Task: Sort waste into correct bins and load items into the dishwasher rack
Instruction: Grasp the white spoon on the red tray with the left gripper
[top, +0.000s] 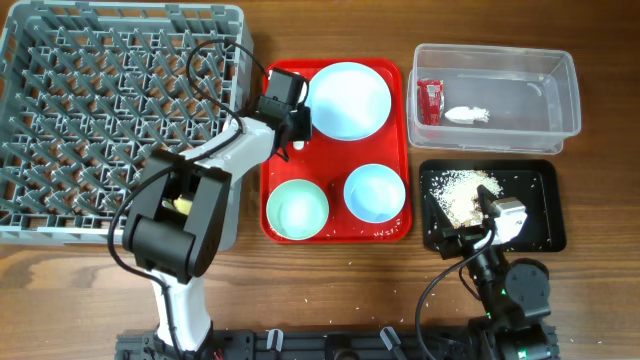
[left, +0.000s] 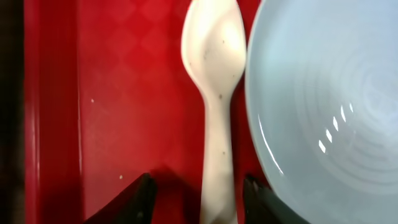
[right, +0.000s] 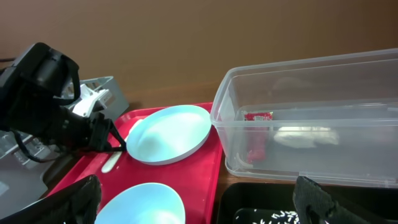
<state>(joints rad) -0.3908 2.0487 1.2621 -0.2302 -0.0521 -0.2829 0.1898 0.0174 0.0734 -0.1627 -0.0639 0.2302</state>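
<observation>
My left gripper (left: 199, 200) is open low over the red tray (top: 335, 232), one finger on each side of the white spoon's (left: 214, 93) handle, closing on it. The pale plate (top: 348, 100) lies right beside the spoon. The mint-green bowl (top: 297, 208) and the light-blue bowl (top: 374, 192) sit on the tray's near half. The clear tub (top: 520, 60) holds the red sachet (top: 429, 100) and the napkin (top: 466, 115). Food scraps (top: 458, 195) lie in the black tray (top: 535, 215). My right gripper (right: 196, 205) is open and empty over the black tray. The fork is out of view.
The grey dishwasher rack (top: 100, 110) fills the left side, and my left arm reaches across its right edge. A bit of yellow (top: 183, 205) shows behind that arm. A few crumbs lie on the wooden table near the front.
</observation>
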